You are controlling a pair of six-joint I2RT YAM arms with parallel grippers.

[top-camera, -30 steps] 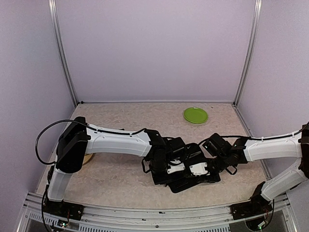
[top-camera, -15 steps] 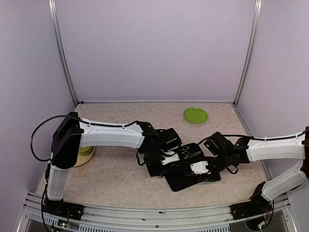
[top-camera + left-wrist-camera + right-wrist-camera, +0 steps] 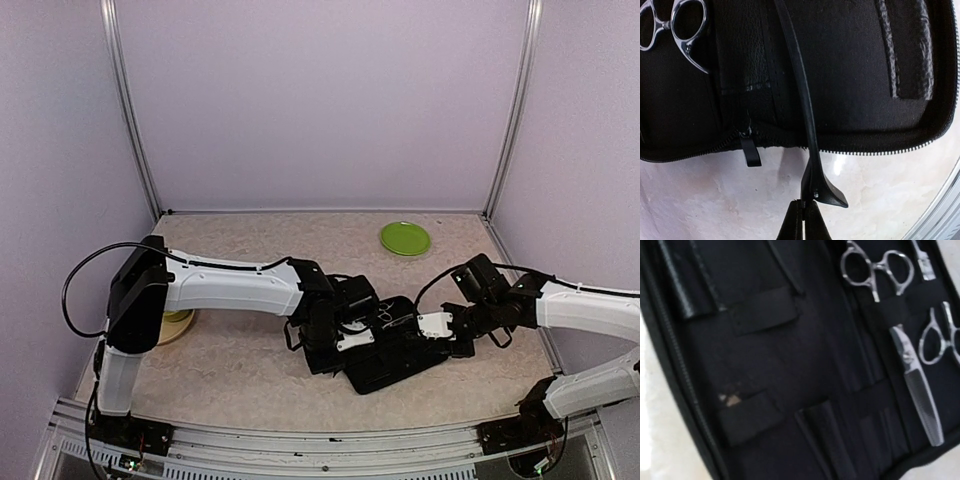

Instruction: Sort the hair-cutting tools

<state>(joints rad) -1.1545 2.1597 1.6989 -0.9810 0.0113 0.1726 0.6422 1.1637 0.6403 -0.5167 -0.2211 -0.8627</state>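
The left gripper [image 3: 804, 205] is pinching a black clip [image 3: 795, 85] by its very tail, jaws fully closed. The clip's long end is lying in the open case [image 3: 865, 75] near the scissors [image 3: 687, 25]. With so thin a hold, I'd say it is risking a swivel or slip. The right gripper [image 3: 440, 330] is hovering at the case's edge, and I cannot tell its opening.

Both arms reach inward, low; left tool [image 3: 803, 212] pinches a black clip [image 3: 799, 85]; right tool [image 3: 428, 328] points inward.

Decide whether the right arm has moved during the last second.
Yes. The right arm has swung rightward and back: its white tip, earlier straight below the green plate in the overhead view, now sits toward that plate's right.
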